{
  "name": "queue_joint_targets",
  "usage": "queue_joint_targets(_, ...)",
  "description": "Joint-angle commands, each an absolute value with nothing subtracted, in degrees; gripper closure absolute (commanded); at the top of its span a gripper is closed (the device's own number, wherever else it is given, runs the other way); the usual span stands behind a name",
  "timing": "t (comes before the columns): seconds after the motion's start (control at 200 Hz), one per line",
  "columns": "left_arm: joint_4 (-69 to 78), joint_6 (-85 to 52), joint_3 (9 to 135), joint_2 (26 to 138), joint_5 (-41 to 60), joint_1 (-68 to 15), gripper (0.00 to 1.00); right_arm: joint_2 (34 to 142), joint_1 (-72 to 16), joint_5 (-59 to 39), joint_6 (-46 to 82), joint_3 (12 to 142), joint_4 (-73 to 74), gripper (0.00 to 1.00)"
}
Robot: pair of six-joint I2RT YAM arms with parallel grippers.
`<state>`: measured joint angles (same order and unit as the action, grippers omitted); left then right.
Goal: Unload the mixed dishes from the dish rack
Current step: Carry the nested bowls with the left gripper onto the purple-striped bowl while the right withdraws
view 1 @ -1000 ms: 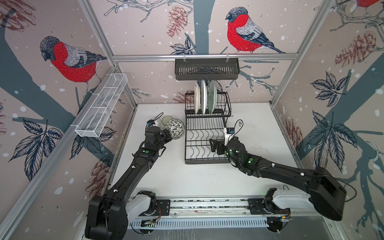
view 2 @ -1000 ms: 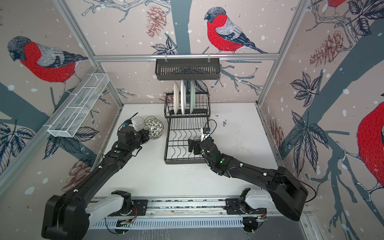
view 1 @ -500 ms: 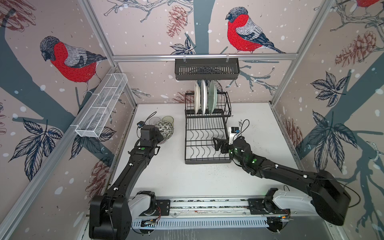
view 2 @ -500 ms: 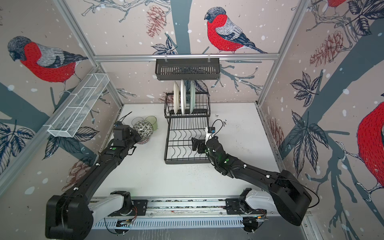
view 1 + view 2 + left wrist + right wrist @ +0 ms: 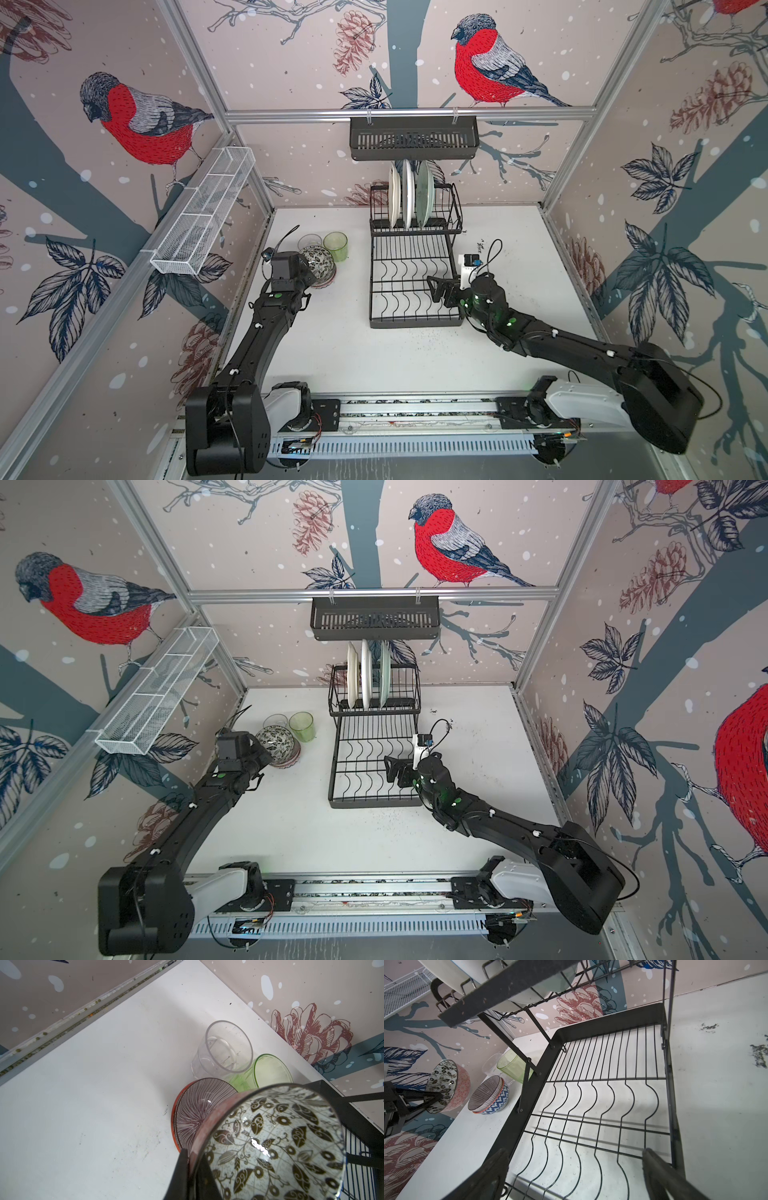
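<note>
White bench: left pincer grips leaf-patterned bowl at left; right pincer gapes empty over dish rack.

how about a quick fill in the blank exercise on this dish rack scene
1. The upper level of the dish rack holds ___ plates.
2. The left gripper is ___ on the rim of the leaf-patterned bowl.
3. The right gripper, open, hovers over the rack's ___ level.
4. On the table, the striped bowl sits nested in a ___ patterned bowl.

Missing words: three; shut; lower; blue
</note>
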<state>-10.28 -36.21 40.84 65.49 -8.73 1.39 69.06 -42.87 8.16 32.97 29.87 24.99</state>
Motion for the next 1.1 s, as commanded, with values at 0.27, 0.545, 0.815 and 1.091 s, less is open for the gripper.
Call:
queue_joint_targets(0.27,-8.44,-36.50,43.34,71.14,-9.90,1.85,1.00,68.16,-42.28,7.44,33.09,28.93,27.32,0.00)
queue_joint_targets(0.545,-8.52,-36.07,46.27,76.41,-11.09,1.84,1.00,69.11,-41.99,6.11,33.74,29.09,27.96,0.00)
queue_joint_targets(0.815,-13.56,-36.53,51.56,81.85,-12.38,1.80,1.00,70.48,-41.92,5.09,33.96,29.52,28.68,0.00)
queue_joint_targets(1.091,-14.19,-36.30,52.12,82.99,-11.82,1.82,0.94,71.08,-41.65,4.92,34.02,29.62,28.54,0.01)
